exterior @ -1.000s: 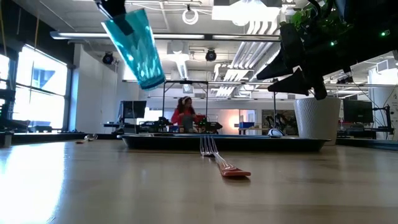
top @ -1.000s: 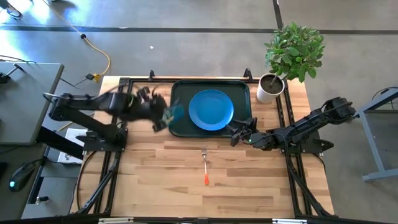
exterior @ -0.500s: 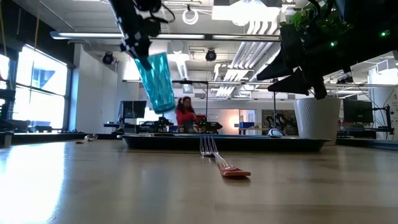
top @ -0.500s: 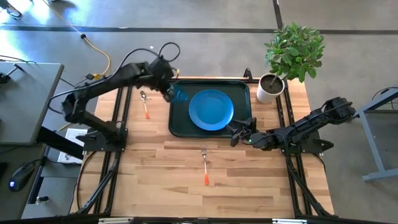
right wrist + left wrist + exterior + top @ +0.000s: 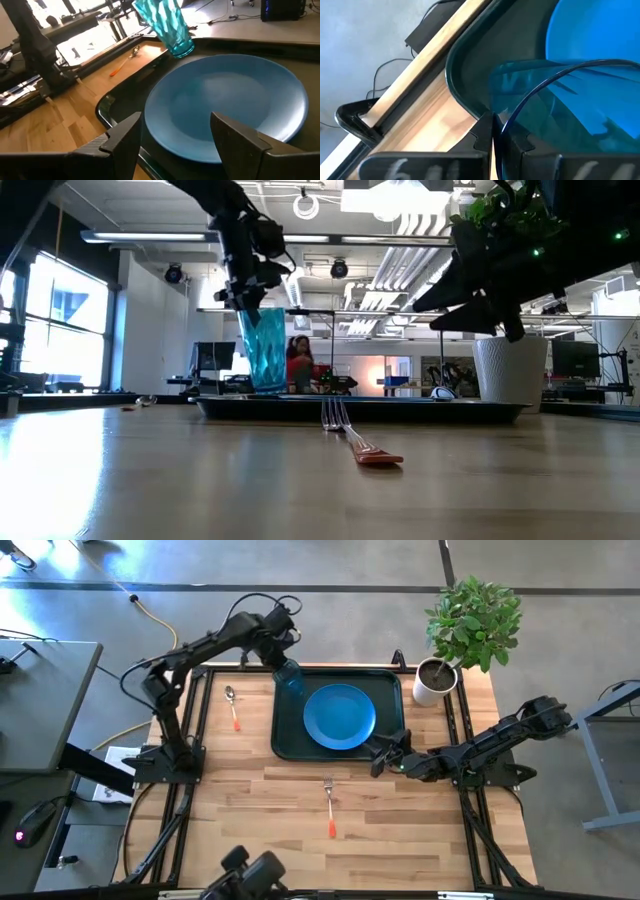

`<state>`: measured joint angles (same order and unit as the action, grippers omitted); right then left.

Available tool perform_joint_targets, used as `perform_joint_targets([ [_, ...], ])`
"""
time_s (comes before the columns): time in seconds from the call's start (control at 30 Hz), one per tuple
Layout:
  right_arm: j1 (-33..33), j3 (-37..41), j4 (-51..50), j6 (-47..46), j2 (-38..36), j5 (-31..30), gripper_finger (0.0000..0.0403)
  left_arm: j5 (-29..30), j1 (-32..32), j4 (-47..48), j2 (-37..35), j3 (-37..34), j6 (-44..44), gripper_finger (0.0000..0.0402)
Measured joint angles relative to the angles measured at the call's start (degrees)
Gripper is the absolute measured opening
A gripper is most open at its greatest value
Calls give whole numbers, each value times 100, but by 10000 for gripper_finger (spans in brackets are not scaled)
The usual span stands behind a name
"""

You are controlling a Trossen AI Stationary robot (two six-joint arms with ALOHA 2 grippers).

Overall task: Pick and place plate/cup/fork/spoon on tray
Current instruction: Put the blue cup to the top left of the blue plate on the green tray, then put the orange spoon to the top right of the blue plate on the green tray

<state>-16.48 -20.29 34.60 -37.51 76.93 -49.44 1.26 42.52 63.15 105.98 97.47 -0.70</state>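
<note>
The teal cup (image 5: 289, 677) is in my left gripper (image 5: 283, 658) at the far left corner of the dark-green tray (image 5: 285, 743). It also shows in the low view (image 5: 265, 350) and the right wrist view (image 5: 167, 22). The blue plate (image 5: 340, 716) lies flat in the tray. The fork (image 5: 330, 808) lies on the table near the tray's near side. The spoon (image 5: 233, 708) lies on the table left of the tray. My right gripper (image 5: 378, 755) is open and empty at the tray's near right corner, facing the plate (image 5: 225, 105). My left gripper pinches the cup's rim (image 5: 498, 134), one finger inside the cup and one outside. The fingers come from above, slanting from the table's far left. The cup stands mouth up, a little tilted, with its base (image 5: 181, 49) at the tray's floor; whether it touches, I cannot tell.
A white pot with a green plant (image 5: 437, 680) stands at the table's far right corner, right of the tray. Bare wooden table lies on the near side around the fork.
My left gripper has carried the cup from beside the tray's left edge toward the far edge and down, over the tray's far left corner. The cup has gone from strongly tilted and high to nearly upright at tray level.
</note>
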Motion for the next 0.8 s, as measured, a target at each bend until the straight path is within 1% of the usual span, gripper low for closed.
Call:
perform_joint_targets([
  [0.13, 1, 0, -166, -164, 0, 20, 226, -73, 67, 12, 218, 61, -246, 19],
  [0.43, 1, 0, -313, -408, 0, 20, 226, -66, 108, -124, 451, 64, -296, 94],
  [0.63, 1, 0, -312, -425, 0, 19, 226, 74, 112, -564, 221, 64, -448, 130],
  [0.8, -1, 0, -318, -427, 0, 18, 226, 252, 114, -791, -269, 64, -660, 151],
])
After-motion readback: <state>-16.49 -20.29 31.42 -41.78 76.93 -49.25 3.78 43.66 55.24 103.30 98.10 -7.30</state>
